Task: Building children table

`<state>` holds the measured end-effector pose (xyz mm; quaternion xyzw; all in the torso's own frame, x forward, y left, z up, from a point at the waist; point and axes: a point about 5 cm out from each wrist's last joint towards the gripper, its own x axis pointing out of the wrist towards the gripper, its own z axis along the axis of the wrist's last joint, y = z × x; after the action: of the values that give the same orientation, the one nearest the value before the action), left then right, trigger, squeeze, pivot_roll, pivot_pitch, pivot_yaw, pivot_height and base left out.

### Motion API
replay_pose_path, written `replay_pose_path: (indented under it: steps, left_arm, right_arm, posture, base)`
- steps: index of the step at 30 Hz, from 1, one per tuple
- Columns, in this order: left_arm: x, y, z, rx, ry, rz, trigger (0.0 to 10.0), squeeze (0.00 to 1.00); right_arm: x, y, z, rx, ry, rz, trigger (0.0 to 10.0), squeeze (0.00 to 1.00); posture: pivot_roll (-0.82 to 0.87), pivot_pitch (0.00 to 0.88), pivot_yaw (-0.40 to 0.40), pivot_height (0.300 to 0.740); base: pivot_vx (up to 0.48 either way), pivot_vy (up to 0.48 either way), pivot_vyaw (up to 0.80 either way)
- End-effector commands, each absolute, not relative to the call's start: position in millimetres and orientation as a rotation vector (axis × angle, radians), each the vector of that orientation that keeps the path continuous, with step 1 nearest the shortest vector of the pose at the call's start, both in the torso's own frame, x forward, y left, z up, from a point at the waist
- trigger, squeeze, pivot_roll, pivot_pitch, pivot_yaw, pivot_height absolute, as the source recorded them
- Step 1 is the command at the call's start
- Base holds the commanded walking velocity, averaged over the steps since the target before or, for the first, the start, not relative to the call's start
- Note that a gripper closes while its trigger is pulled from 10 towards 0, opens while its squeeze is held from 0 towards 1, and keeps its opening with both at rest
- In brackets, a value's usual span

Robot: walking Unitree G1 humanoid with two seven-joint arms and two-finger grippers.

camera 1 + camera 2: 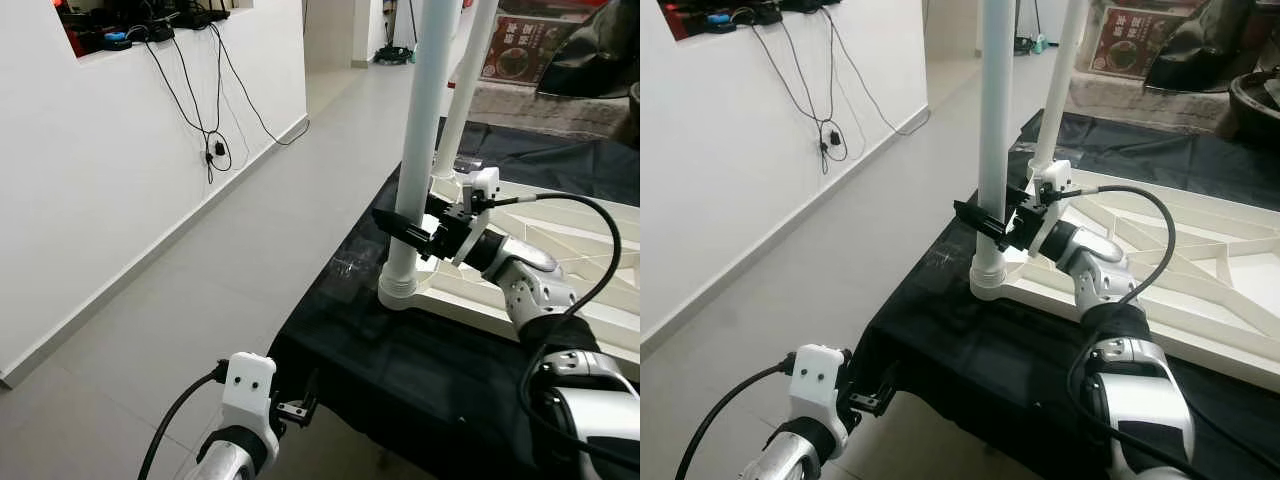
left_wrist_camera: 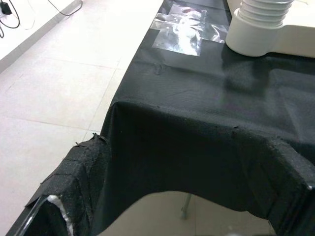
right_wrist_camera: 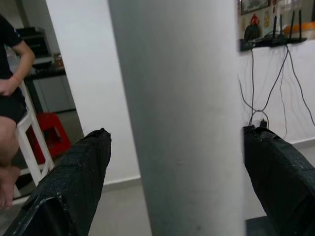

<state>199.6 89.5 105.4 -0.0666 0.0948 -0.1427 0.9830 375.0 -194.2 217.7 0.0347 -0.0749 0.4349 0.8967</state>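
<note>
A white children's table top [image 1: 560,240] lies upside down on a black-draped surface [image 1: 400,370]. One white leg [image 1: 420,130] stands upright in the near corner socket [image 1: 398,290]; a second leg [image 1: 465,80] stands behind it. My right gripper [image 1: 405,228] straddles the near leg a little above the socket. In the right wrist view its fingers [image 3: 74,182] stand on either side of the leg [image 3: 182,118], open, with a gap showing on one side. My left gripper [image 1: 297,405] hangs low beside the cloth's near corner, open and holding nothing.
Grey tiled floor [image 1: 250,260] stretches to the left, up to a white wall with hanging cables [image 1: 215,150]. A clear plastic bag [image 2: 184,34] lies on the cloth by the socket. In the right wrist view a person [image 3: 10,98] sits on a white chair, with a red stool [image 3: 49,135] nearby.
</note>
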Motion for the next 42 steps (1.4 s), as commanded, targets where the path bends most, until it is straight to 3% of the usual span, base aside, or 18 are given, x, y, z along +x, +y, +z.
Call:
replay_pose_path:
  steps: [1,42]
  left_arm:
    - [198.0,90.6,101.3,-0.130,0.209,-0.279,10.0,0.00]
    - [196.6,88.3,101.5,-0.132,0.210,-0.281,10.0,0.00]
  right_arm:
    - [376.1,-189.4,217.1,0.067,-0.154,0.910,10.0,0.00]
    - [391.7,-179.9,214.7,-0.004,-0.059,0.777,10.0,0.00]
  posture:
    - [-0.05,0.054,0.016,0.740]
    - [-0.05,0.052,0.006,0.740]
  base:
    - [0.000,0.000,0.00]
    - [0.000,0.000,0.00]
